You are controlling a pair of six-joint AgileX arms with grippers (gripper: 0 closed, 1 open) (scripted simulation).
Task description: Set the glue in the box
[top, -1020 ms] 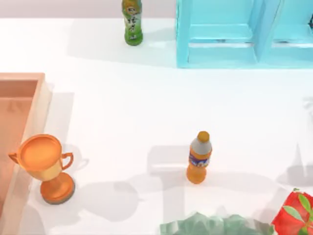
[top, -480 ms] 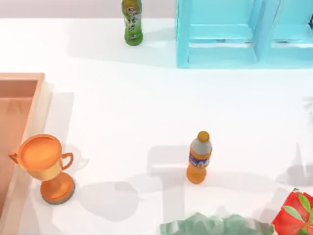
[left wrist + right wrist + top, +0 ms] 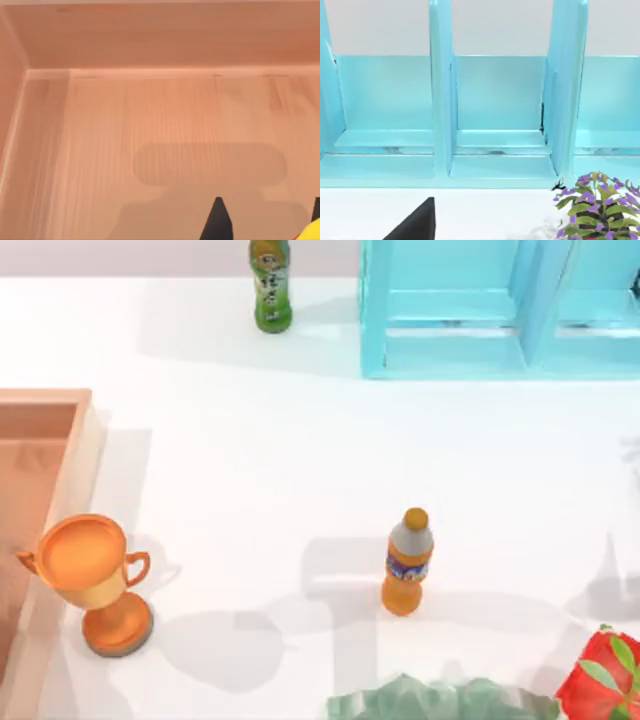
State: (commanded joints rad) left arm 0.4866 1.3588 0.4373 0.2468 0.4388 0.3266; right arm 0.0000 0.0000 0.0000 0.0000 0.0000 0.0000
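Glue at the edge of sight above the box floor

Nothing on the tabletop has shifted since the earlier top views; the trophy, orange soda bottle and green tea bottle stand upright where they stood. The white table carries the box at its left edge, cut off by the frame; the light blue shelf cabinet sits at the far right, with a red flower and a green leafy thing cropped at the near edge. From the left wrist, the camera looks down onto the box's wood-grain floor and inner corner; two dark fingertips of the left gripper show, one cut off at the right edge, and a yellow sliver of the glue beside them; its axis and nozzle direction are hidden, and I cannot tell whether the fingers clasp it. From the right wrist, a dark fingertip faces the cabinet near a purple-flowered plant; its grip cannot be told.
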